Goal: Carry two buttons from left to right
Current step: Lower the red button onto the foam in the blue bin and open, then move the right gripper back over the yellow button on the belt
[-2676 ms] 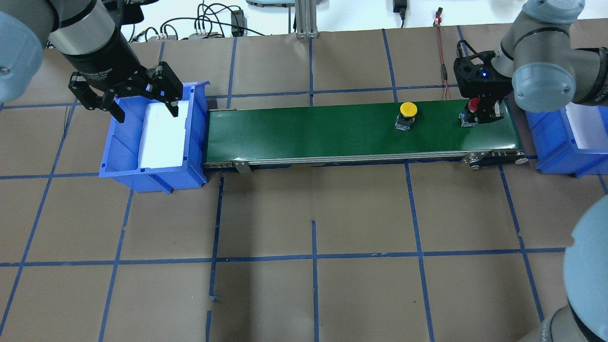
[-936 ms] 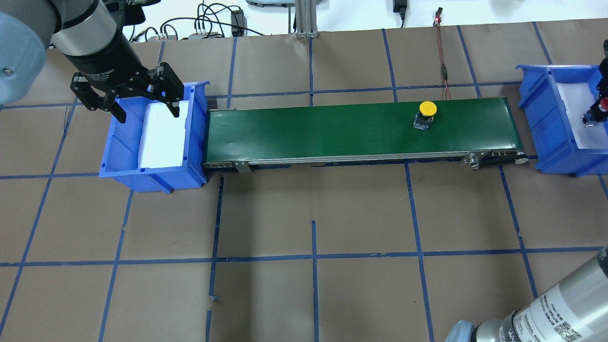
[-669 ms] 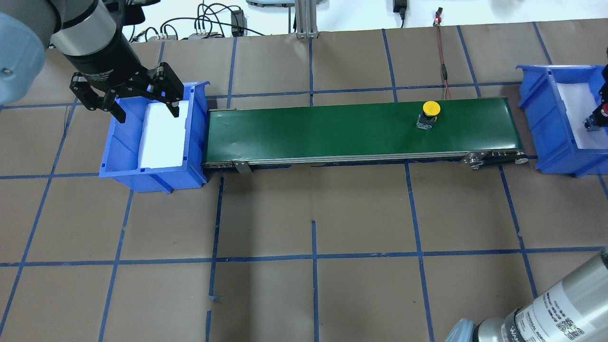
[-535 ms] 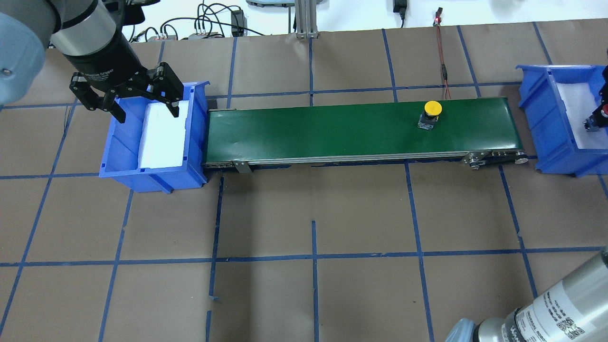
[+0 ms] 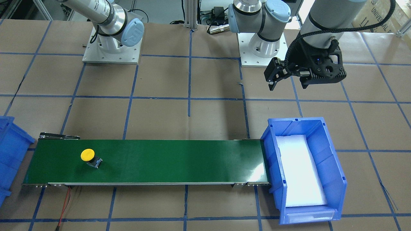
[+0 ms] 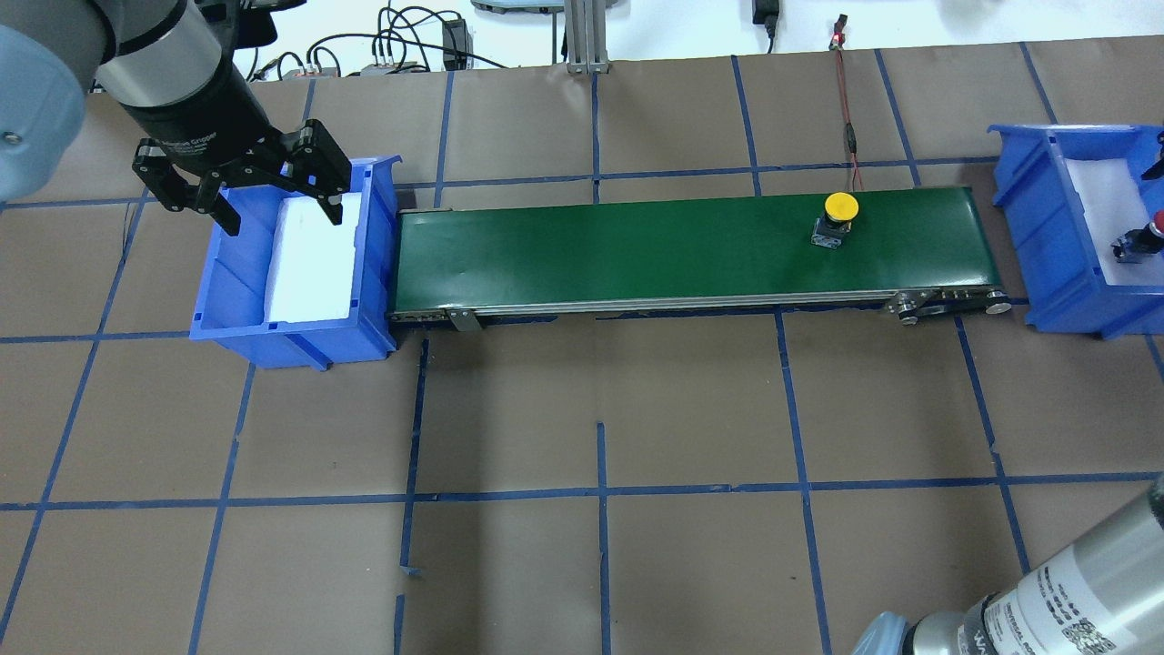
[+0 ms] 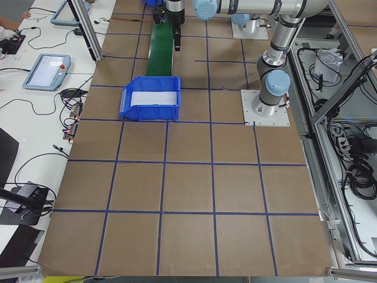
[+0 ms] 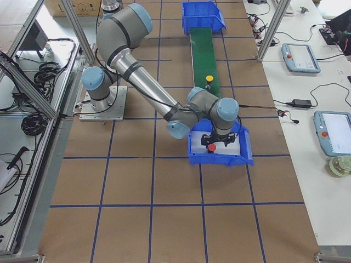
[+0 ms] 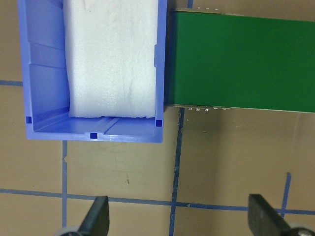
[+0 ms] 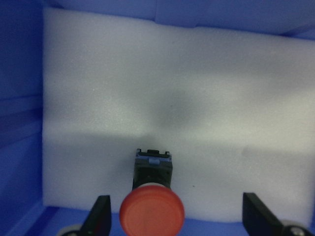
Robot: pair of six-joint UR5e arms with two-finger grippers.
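Note:
The yellow button (image 6: 837,218) stands on the green conveyor belt (image 6: 637,246) near its right end; it also shows in the front view (image 5: 90,156). The red button (image 10: 152,196) rests on the white foam in the right blue bin (image 6: 1028,209), and shows at the overhead view's right edge (image 6: 1137,244). My right gripper (image 10: 176,209) is open over it, with the fingers apart on either side of the red cap. My left gripper (image 6: 279,218) is open and empty, hovering above the left blue bin (image 6: 218,273).
The left bin (image 9: 44,88) holds only a white foam pad and butts against the belt's left end (image 9: 246,64). A red and black cable (image 6: 850,136) runs behind the belt. The brown table bears a grid of blue tape lines.
My right gripper carried the red button from the belt's right end into the right bin and opened. The yellow button rode the belt to the right. The left arm stayed still.

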